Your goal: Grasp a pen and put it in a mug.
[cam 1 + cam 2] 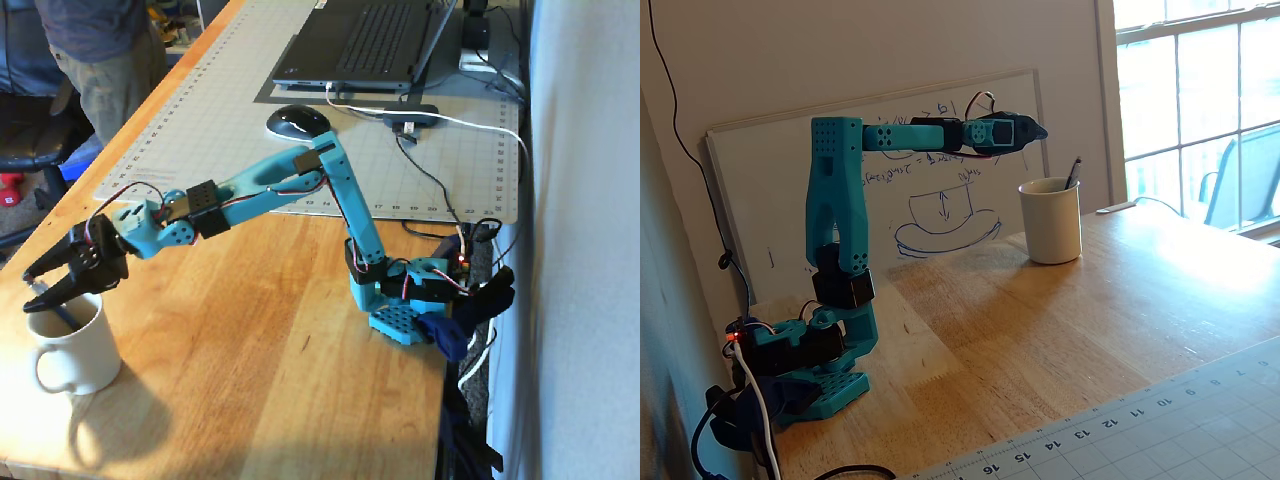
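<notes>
The tool (38, 290) hangs just above the mug's (78, 350) rim with its dark fingers spread wide and nothing between them. Below the tool, inside the mug, the pen (55, 308) leans against the wall; in the other fixed view its top end (1073, 172) sticks out over the rim on the side away from the tool (1038, 130). So the pen looks delivered, and the job looks all but finished.

What worries me from here is the way out. The lower fingertip sits very near the rim and the pen's upper end, as far as one fixed view shows, though I cannot tell whether anything touches. If the arm (270, 185) drops or swings sideways before it lifts, a finger could catch the pen and flick it out, or hook the rim and drag or tip the mug. The mug stands well out from the arm's base (400, 315), close to the bench (270, 380) edge below the tool, so a shove that way could send it off. A straight rise first seems the safe move. The mouse (297, 121) and laptop (365, 45) lie far behind the arm, out of harm.
</notes>
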